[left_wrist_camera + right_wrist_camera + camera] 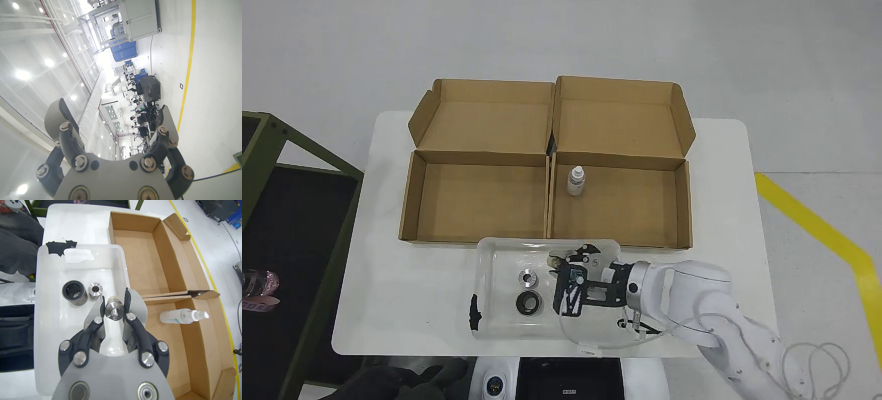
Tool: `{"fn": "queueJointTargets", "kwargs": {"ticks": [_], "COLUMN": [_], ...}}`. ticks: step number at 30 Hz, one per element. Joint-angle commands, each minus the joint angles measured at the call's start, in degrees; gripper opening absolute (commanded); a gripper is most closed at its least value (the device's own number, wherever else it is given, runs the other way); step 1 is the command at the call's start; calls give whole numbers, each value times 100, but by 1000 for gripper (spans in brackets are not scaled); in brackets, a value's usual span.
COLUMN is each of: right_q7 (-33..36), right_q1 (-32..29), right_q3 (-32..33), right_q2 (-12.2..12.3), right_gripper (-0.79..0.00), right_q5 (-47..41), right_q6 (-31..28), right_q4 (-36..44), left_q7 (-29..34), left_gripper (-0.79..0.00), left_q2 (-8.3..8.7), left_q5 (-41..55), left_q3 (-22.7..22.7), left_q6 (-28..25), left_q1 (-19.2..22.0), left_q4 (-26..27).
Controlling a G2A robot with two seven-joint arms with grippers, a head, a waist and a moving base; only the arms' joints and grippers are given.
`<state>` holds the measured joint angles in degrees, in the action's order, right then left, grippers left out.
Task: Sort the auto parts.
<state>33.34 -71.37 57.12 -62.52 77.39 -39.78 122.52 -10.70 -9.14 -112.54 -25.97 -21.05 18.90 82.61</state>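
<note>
Right gripper (114,303) pinches the steel spindle (113,311) by its sides, well above the white tray (121,264), and on so narrow a hold it could twist free.

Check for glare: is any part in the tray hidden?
Right wrist view: sheen on the white tray, yet bearing, bushing and the metal part in the right gripper show plainly; left wrist view: ceiling lights blaze behind the left gripper.
</note>
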Motion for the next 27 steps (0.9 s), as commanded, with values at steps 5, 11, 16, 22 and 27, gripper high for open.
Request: {"fn": "queueJointTargets", "kwargs": {"ticks": [5,11,16,22,27], "right_q7": [-374,-663,-847,-1043,-1167], "right_q1": [-34,-67,-71,-23,71], "right_q3": [252,436,598,716,748], "right_q2": [29,48,59,56,43], "right_gripper": [-785,-785,-785,-785,-785], "right_q5": [-30,-66,-105,-307,-450], "right_q6": [19,80,167,259,320], "right_q4": [99,124,43,-170,-368], "left_q7": [0,0,0,0,0], "left_gripper": [0,0,0,0,0], "left_q2": [0,0,0,0,0], "left_q5": [0,0,0,0,0], "left_q3": [0,0,0,0,0], "left_q6": [0,0,0,0,0], "left_q1": [0,0,0,0,0], "left_q4": [0,0,0,0,0]}}
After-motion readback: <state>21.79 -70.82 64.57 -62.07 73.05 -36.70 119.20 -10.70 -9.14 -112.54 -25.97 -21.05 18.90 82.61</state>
